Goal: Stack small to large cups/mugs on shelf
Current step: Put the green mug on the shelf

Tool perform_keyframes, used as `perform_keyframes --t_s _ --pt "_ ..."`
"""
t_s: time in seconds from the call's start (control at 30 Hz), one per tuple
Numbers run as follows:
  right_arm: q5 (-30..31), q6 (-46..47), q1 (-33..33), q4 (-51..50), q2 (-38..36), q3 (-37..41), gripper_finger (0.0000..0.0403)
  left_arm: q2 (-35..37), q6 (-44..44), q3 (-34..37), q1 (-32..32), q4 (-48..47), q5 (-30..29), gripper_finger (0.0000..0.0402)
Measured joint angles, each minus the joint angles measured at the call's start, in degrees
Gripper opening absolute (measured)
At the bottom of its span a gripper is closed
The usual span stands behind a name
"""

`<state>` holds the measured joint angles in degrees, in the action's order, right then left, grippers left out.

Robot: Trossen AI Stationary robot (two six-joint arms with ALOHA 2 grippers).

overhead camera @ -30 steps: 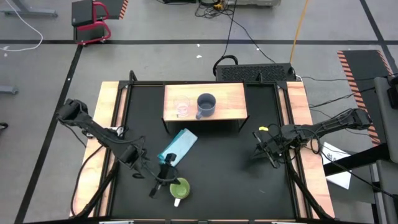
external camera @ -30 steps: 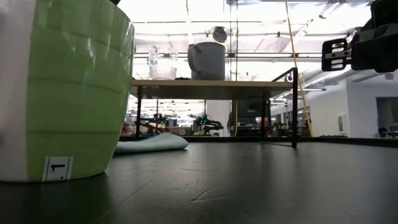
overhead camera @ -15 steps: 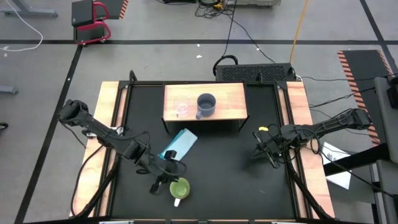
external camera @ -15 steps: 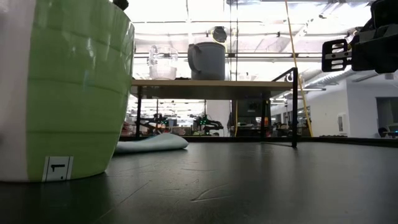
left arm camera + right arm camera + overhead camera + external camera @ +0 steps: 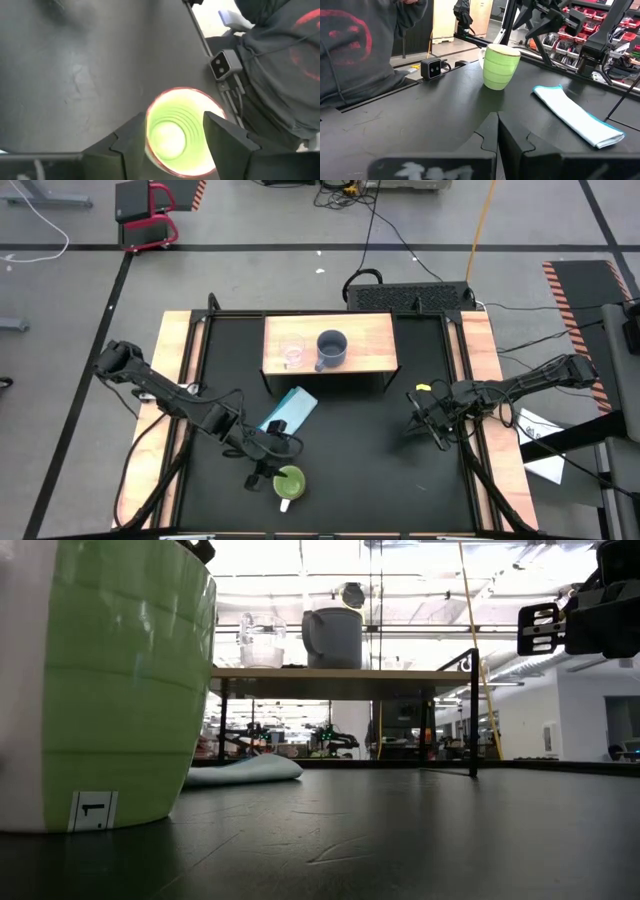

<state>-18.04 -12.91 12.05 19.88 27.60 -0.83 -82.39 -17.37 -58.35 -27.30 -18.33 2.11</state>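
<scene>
Lime-green mug stands at the bench's near edge in the high view, with my left fingers just over its rim. A second ago they were already spread open beside it; now they are still open, which I take as readying a grip on the rim. The glass cup and the grey mug already sit side by side on the shelf, so only the green one is left to bring. The blue cloth lies between me and the shelf, and my right fingers wait closed and empty near the right side strip, well apart.

Low view: the green mug fills the left, sitting flat. Under the shelf there is open bench, and the cloth lies low. The right fingers hang clear above the surface.

Left wrist view: my two fingers straddle the mug's mouth, one on each side, not yet squeezing. A small camera sits close beyond at the bench edge, with a person in a dark hooded top behind it.

Right wrist view: the mug and cloth show across clear bench.
</scene>
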Motion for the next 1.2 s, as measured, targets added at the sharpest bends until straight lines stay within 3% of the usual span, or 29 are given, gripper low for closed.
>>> perform_keyframes --t_s 0.3,1.2 --pt "0.0 0.2 0.0 0.0 0.3 0.0 0.0 -1.6 1.8 0.0 2.4 0.5 0.2 0.0187" --pt "0.0 0.1 0.0 0.2 1.7 0.0 0.0 -8.5 3.1 0.1 1.1 1.0 2.3 0.0186"
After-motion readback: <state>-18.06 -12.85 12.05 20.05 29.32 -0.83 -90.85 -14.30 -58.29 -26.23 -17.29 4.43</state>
